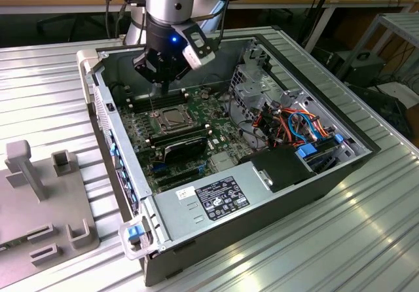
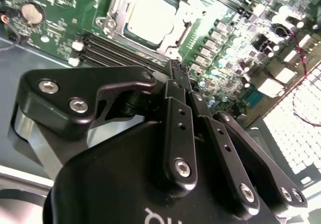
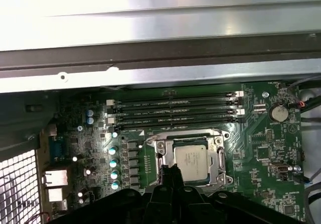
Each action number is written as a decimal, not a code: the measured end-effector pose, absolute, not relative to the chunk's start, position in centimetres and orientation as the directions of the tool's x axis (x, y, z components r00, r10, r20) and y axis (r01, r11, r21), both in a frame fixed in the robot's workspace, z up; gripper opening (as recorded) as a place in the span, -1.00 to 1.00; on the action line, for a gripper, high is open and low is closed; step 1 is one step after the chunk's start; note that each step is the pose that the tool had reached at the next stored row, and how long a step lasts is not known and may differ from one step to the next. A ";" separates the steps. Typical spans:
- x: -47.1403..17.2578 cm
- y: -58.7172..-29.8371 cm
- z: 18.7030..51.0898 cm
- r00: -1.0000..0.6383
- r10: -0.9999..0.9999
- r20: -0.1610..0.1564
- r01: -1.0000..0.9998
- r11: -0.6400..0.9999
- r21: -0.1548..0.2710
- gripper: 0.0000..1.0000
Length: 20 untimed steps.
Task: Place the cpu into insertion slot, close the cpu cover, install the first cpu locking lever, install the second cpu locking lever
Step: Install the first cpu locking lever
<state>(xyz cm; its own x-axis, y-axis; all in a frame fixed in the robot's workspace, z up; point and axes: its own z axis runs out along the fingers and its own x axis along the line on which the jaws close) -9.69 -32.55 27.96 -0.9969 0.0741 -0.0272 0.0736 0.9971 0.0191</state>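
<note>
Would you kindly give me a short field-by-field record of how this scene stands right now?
setting: open computer case on a ribbed metal table
chip: cpu sits in its socket, silver top showing
cover: cpu cover lies flat around the chip
arm: end effector shut, tip in the air above the cover; no contact

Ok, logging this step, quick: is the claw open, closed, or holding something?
Claw: closed, tips in the air above the cpu cover; it holds nothing.
</note>
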 end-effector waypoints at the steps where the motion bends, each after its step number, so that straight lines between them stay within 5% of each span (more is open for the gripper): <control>1: -9.9 -32.5 28.0 -0.997 0.071 -0.027 0.071 0.997 0.019 -0.79; 20: -12.9 -30.9 26.8 -0.999 0.035 -0.027 0.034 0.999 0.019 -0.79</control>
